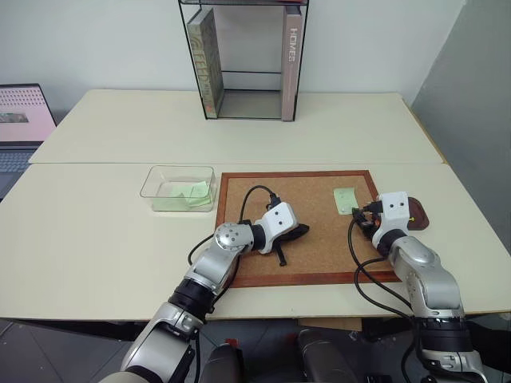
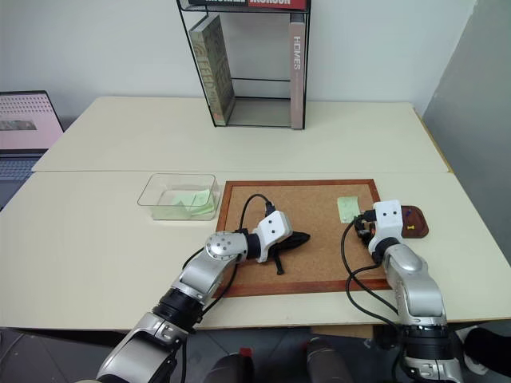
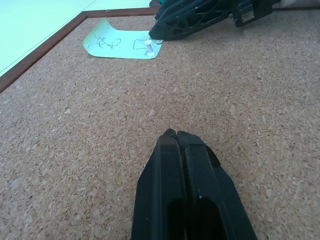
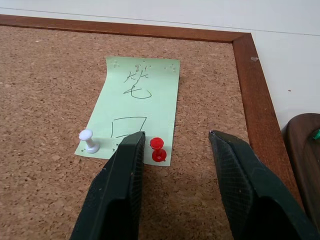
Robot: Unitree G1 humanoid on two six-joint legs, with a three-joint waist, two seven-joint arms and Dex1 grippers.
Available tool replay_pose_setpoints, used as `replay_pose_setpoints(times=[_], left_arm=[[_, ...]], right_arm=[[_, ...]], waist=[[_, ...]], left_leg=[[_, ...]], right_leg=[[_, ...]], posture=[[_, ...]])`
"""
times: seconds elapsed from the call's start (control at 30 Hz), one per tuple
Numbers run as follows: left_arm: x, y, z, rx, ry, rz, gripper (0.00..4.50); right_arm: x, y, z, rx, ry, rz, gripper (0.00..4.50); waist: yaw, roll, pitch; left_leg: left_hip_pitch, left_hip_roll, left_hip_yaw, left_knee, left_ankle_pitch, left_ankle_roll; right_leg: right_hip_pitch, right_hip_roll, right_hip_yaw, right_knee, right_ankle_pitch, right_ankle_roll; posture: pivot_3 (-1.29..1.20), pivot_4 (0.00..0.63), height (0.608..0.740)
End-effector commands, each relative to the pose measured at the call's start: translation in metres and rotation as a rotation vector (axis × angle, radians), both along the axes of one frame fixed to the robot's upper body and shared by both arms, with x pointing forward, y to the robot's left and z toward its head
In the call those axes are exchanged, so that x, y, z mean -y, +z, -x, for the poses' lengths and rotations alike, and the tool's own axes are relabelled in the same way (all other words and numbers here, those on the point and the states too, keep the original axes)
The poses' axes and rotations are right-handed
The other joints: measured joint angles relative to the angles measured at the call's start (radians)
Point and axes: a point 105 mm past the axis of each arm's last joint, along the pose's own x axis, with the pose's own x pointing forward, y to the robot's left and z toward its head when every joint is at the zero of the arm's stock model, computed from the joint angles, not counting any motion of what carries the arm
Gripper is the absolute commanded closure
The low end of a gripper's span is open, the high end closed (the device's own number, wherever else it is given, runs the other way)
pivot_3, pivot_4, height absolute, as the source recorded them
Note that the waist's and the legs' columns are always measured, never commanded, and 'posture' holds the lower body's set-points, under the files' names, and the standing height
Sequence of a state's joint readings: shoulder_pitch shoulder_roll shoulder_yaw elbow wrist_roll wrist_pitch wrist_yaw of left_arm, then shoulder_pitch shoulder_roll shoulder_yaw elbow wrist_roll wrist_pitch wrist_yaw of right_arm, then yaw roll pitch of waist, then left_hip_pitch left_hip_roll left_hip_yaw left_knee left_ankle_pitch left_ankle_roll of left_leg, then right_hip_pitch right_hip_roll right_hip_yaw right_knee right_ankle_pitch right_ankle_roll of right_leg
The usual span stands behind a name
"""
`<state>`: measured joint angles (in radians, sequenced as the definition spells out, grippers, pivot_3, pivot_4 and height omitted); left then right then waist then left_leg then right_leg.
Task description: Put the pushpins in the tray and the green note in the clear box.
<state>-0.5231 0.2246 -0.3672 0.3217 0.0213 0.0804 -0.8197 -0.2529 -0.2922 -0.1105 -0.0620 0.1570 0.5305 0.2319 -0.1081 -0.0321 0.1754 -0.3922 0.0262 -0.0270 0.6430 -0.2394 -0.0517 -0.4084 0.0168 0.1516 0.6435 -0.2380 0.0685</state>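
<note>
Partly done: one green note (image 4: 137, 106) is pinned to the corkboard (image 1: 311, 239) by a red pushpin (image 4: 158, 149) and a white pushpin (image 4: 88, 140); right gripper (image 4: 176, 145) is parted before red, left gripper (image 3: 176, 136) closed, empty.

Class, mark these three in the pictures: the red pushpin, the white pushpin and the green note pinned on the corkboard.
red pushpin (image 4: 158, 149), right wrist view, on its red head.
white pushpin (image 4: 88, 140), right wrist view, on its white head.
green note (image 4: 142, 85), right wrist view, on the scribbled upper half of the paper.
</note>
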Motion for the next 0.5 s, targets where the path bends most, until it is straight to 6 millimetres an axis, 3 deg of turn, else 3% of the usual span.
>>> replay_pose_setpoints(times=[0.03, 0.1, 0.33, 0.5], left_arm=[[-0.006, -0.028, 0.008, -0.074, -0.003, -0.085, 4.5], [-0.006, -0.028, 0.008, -0.074, -0.003, -0.085, 4.5], [-0.007, -0.029, 0.008, -0.074, -0.002, -0.089, 4.5], [-0.007, -0.031, 0.01, -0.076, -0.013, -0.097, 4.5]], right_arm=[[0.001, 0.012, -0.005, 0.044, -0.007, 0.011, 2.71], [0.0, 0.012, -0.005, 0.043, -0.006, 0.008, 2.86], [-0.003, 0.014, -0.005, 0.05, 0.002, 0.006, 4.36], [-0.01, 0.022, -0.003, 0.083, 0.02, 0.009, 4.43]], waist=[[0.0, 0.0, 0.0], [0.0, 0.0, 0.0], [-0.001, 0.0, 0.0], [-0.001, 0.0, 0.0]], left_leg=[[0.0, 0.0, 0.0, 0.0, 0.0, 0.0], [0.0, 0.0, 0.0, 0.0, 0.0, 0.0], [0.0, 0.0, 0.0, 0.0, 0.0, 0.0], [0.0, 0.0, 0.0, 0.0, 0.0, 0.0]], right_leg=[[0.0, 0.0, 0.0, 0.0, 0.0, 0.0], [0.0, 0.0, 0.0, 0.0, 0.0, 0.0], [0.0, 0.0, 0.0, 0.0, 0.0, 0.0], [0.0, 0.0, 0.0, 0.0, 0.0, 0.0]], posture=[[0.0, 0.15, 0.74], [0.0, 0.15, 0.74], [0.0, 0.15, 0.74], [0.0, 0.15, 0.74]])
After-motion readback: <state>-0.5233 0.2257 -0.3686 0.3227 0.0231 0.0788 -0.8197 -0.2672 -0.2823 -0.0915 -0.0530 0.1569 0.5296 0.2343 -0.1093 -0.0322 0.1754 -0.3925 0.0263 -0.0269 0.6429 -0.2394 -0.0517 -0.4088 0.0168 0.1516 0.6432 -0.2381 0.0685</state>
